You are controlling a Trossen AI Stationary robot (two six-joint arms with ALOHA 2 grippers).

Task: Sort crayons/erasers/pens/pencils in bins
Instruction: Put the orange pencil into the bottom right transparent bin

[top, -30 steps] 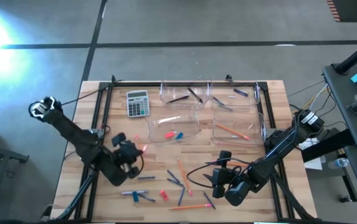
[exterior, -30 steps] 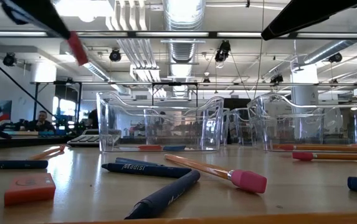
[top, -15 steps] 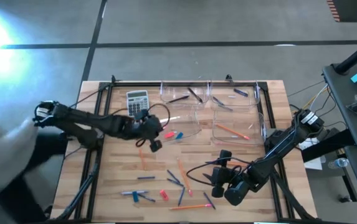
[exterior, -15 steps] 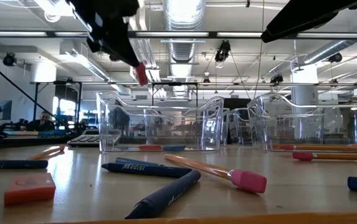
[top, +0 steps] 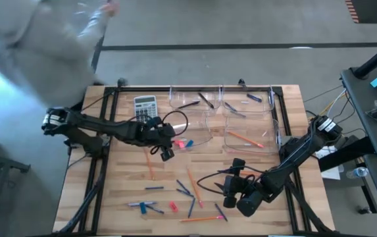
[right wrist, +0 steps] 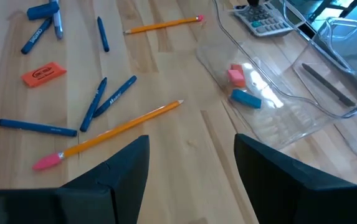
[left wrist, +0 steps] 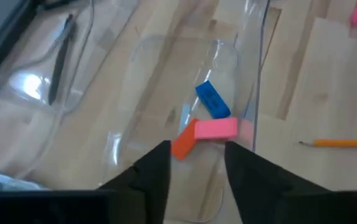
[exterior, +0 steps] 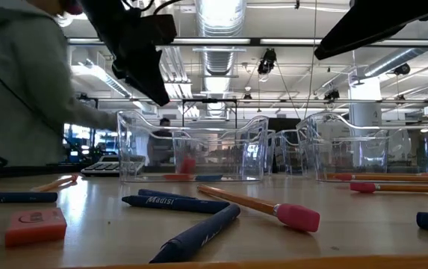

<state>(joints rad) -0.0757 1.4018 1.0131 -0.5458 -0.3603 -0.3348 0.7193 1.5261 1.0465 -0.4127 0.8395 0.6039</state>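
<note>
Four clear bins (top: 189,131) sit in a two-by-two block at the table's far side, touching one another; a grey calculator (top: 145,108) lies just beside them on the left. The near half of the wooden table (top: 116,191) is scattered with loose items, with bare wood between them, widest at the left.

Left arm stretches in from the table's left edge; left gripper (top: 165,146) hangs above the near-left bin's left rim, fingers (left wrist: 156,171) apart, nothing between them. Right gripper (top: 227,187) sits low over the near-right table, fingers (right wrist: 128,163) spread wide, empty.

Erasers (left wrist: 209,127): in the near-left bin, a pink block touches a blue one and an orange-red one; the low view catches the pink one (exterior: 187,164) inside that bin, apparently off the floor. One orange-red eraser (right wrist: 43,73) still lies on the table.

Pencils (right wrist: 125,127): several loose on the wood, one (top: 244,138) in the near-right bin.

A person in a grey sleeve (top: 50,46) stands at the far-left corner.
</note>
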